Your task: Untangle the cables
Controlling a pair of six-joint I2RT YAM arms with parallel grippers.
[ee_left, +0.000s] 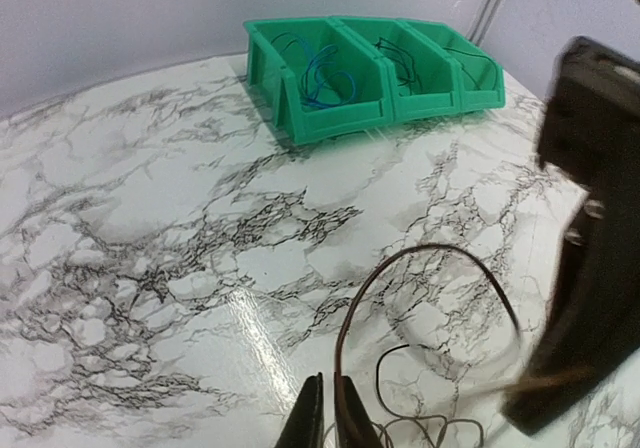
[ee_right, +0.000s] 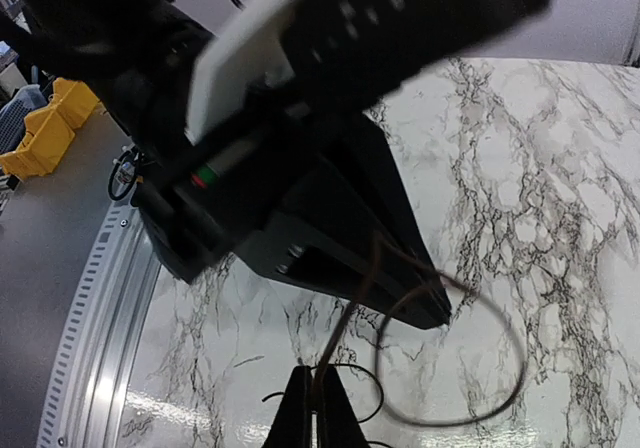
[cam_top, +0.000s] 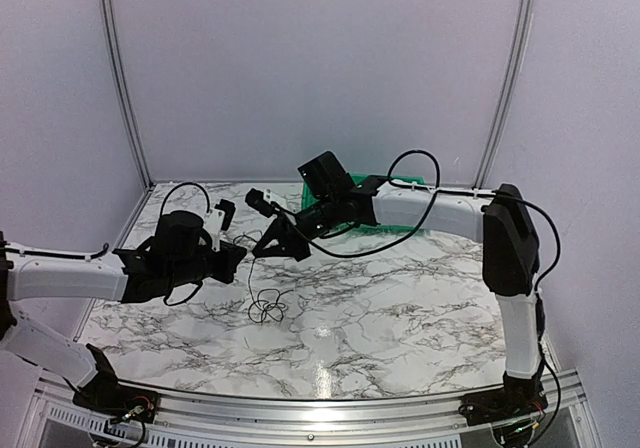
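Two arms meet low over the marble table [cam_top: 420, 318].
Green bins [ee_left: 335, 120] stand at the far edge (thin wires inside). The left gripper [ee_left: 328, 398] and right gripper [ee_right: 312, 393] each pinch the cables [cam_top: 267, 306], whose loose loops rest on the table beneath them.

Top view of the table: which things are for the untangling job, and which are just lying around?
For the job: the cables, the left gripper and the right gripper, each pinched shut on one.

Just lying about: the green bins at the far back, holding blue wire; the yellow bins, away to one side.
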